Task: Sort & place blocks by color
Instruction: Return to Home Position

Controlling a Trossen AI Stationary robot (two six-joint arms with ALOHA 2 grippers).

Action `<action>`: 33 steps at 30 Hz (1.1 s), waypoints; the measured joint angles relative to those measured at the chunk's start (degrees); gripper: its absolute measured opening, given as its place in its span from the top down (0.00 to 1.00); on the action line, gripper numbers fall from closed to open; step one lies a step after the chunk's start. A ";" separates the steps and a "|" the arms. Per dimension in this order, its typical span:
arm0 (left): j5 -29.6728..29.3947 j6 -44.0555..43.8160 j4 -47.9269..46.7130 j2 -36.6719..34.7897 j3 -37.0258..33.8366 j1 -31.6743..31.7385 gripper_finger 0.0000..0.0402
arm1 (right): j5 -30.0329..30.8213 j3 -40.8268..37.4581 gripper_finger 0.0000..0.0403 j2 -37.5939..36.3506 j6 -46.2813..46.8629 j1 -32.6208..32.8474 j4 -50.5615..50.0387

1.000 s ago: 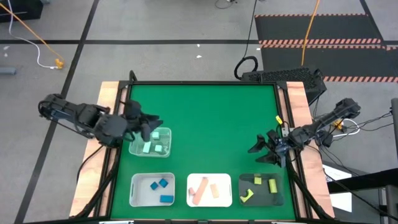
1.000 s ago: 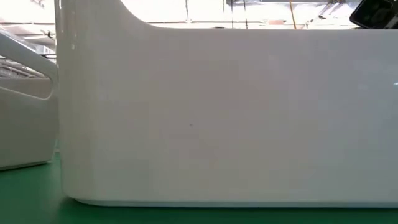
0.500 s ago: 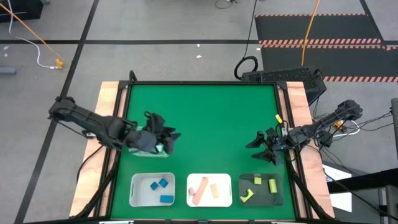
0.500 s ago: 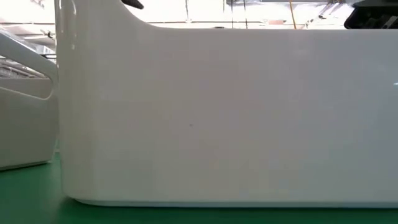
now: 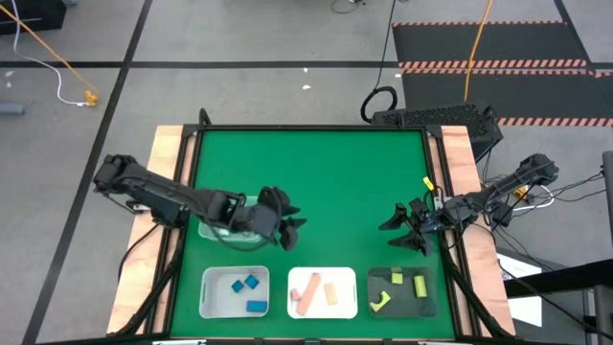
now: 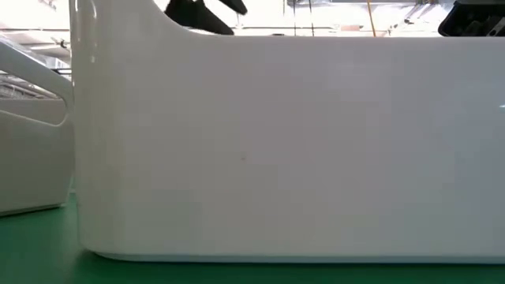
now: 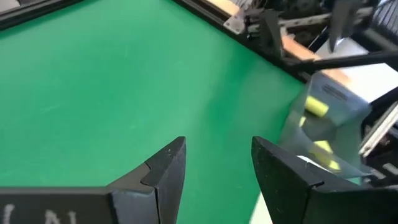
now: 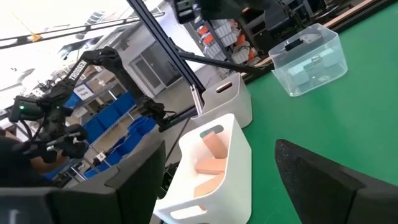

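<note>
The blocks lie sorted in trays. In the high view, blue blocks (image 5: 251,284) lie in a white tray (image 5: 209,295), tan blocks (image 5: 316,290) in a second white tray (image 5: 347,299), and yellow-green blocks (image 5: 407,283) in a dark tray (image 5: 429,305). Mint blocks (image 8: 308,65) lie in the clear tray (image 8: 323,43), which my left arm mostly covers in the high view. My left gripper (image 5: 292,228) (image 7: 217,146) is open and empty over bare green table, just right of the clear tray (image 5: 215,230). My right gripper (image 5: 395,233) (image 8: 221,146) is open and empty near the table's right edge.
The three near trays stand in a row along the table's near edge. A white tray wall (image 6: 276,150) fills the low view. Bare green table (image 5: 326,172) spreads across the middle and far half. Wooden strips (image 5: 168,163) run along the table's left and right sides.
My left arm has reached out from above the clear tray toward the table's right and slightly toward the near edge, ending over bare table beyond the tray.
</note>
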 joint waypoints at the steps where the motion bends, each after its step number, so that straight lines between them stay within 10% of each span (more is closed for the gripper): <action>1: 0.98 0.92 0.09 0.26 0.00 0.85 0.54 | 0.00 0.00 0.28 0.00 0.00 0.00 0.02; 15: 6.79 7.50 2.61 -11.19 -12.72 11.35 0.54 | -0.02 -0.02 0.28 -0.02 0.02 0.00 0.02; 33: 6.53 19.79 57.93 -33.76 -60.57 14.38 0.54 | -0.04 -0.02 0.28 -0.04 0.02 0.00 0.02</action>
